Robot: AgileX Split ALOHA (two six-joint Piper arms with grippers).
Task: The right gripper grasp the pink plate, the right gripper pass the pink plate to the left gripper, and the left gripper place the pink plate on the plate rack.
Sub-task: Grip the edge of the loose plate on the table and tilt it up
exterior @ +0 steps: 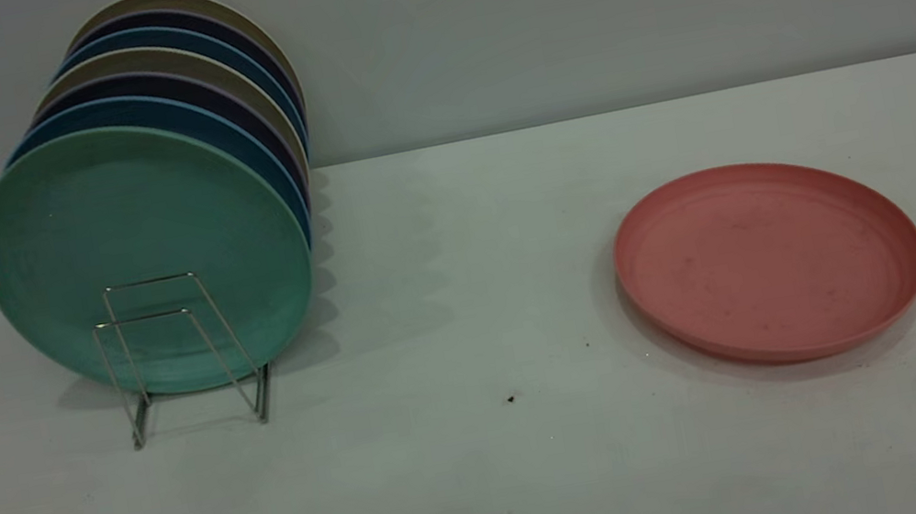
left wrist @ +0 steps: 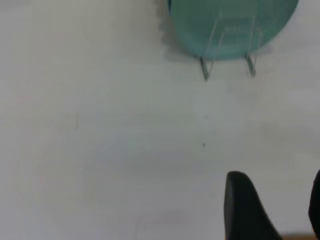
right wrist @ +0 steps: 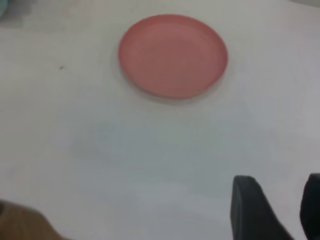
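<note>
Salmon-pink, the pink plate (exterior: 770,260) lies flat on the white table (exterior: 494,474), well apart from the plate rack (exterior: 181,354), where we see a mint-green plate (exterior: 141,254) fronting a row of upright plates. Our left gripper (left wrist: 272,210) and right gripper (right wrist: 275,212) hover released above bare table, grasping nothing.

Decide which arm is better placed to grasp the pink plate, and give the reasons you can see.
Right. The pink plate lies flat on the table's right side, ahead of the open right gripper. The left gripper faces the rack instead.
</note>
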